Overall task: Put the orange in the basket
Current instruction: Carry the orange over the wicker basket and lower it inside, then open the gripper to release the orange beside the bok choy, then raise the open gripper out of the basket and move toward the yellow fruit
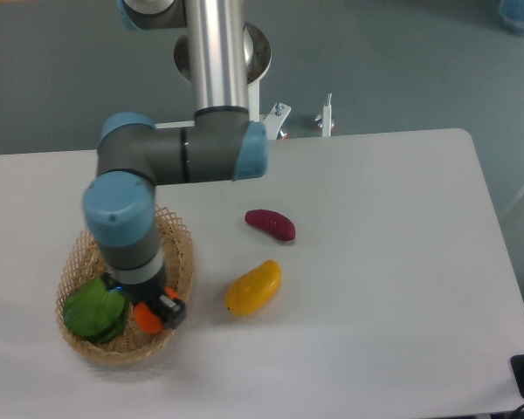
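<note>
**Arm over the wicker basket**

You saw the oval, open-weave straw basket (182, 253) at the table's (375, 262) left, holding a green leafy item (94, 310). The small smooth orange (146, 319) was held over it, in the gripper (157, 307). An oblong purple-red fruit (271, 223) and an elongated yellow fruit (253, 287) lay apart to the right. The arm pointed straight down, the jaws partly open around the orange.

— What's the arm made of?
— A brushed silver metal tube (217, 52) runs into dark grey rounded joint housings (170, 155) with pale blue end caps (115, 207).
— And the tip?
— A small black gripper (162, 307), a speck of blue light beside it.
</note>
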`<state>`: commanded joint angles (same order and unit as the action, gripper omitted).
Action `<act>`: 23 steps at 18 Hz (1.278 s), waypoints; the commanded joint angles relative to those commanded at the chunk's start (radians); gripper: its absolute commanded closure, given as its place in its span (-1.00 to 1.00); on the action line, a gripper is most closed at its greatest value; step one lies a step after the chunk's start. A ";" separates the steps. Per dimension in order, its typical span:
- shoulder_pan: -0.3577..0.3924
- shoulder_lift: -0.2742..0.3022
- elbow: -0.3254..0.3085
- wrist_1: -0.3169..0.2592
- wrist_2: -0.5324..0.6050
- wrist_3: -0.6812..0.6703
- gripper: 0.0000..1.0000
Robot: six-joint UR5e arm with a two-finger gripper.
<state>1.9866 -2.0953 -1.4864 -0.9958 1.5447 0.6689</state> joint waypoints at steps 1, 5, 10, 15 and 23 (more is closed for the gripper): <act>-0.008 -0.005 -0.002 0.014 0.000 -0.009 -0.31; -0.029 -0.015 -0.006 0.017 -0.002 -0.017 -0.39; -0.035 -0.018 -0.006 0.012 -0.012 -0.035 -0.87; -0.035 -0.005 -0.011 0.009 -0.055 -0.038 -1.00; 0.130 0.113 -0.093 0.022 -0.046 0.020 -1.00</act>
<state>2.1166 -1.9820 -1.5799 -0.9741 1.4987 0.6885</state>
